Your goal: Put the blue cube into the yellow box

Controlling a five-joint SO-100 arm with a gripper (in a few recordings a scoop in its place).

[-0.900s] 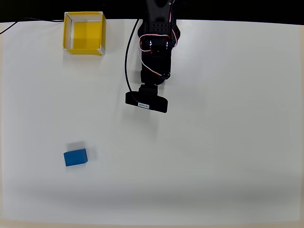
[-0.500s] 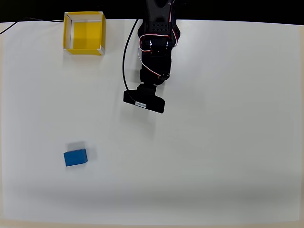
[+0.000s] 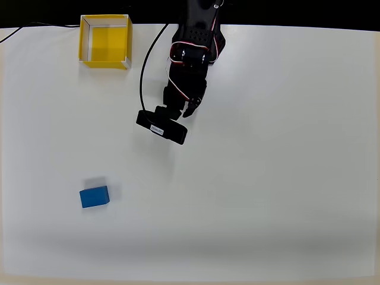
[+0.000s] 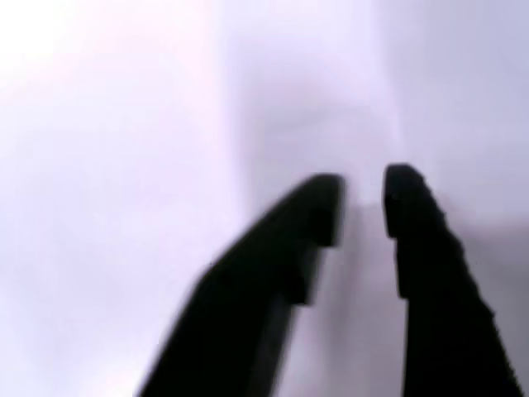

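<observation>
Since the earlier frames the arm (image 3: 190,59) has swung its head toward seven o'clock. Reaching is the step: the cube (image 3: 94,196) lies at seven o'clock, well apart; the box (image 3: 105,41) sits at eleven. Next: descend over the cube. Blurred wrist view suggests the gripper (image 4: 362,203) is barely parted, empty.

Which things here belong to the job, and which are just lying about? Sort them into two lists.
Job:
- cube, on the table, lower left in the overhead view
- box, top left, nothing in it
- gripper, holding nothing, a narrow gap between its fingertips

Lying about:
- black cable running beside the arm
- table, white
</observation>
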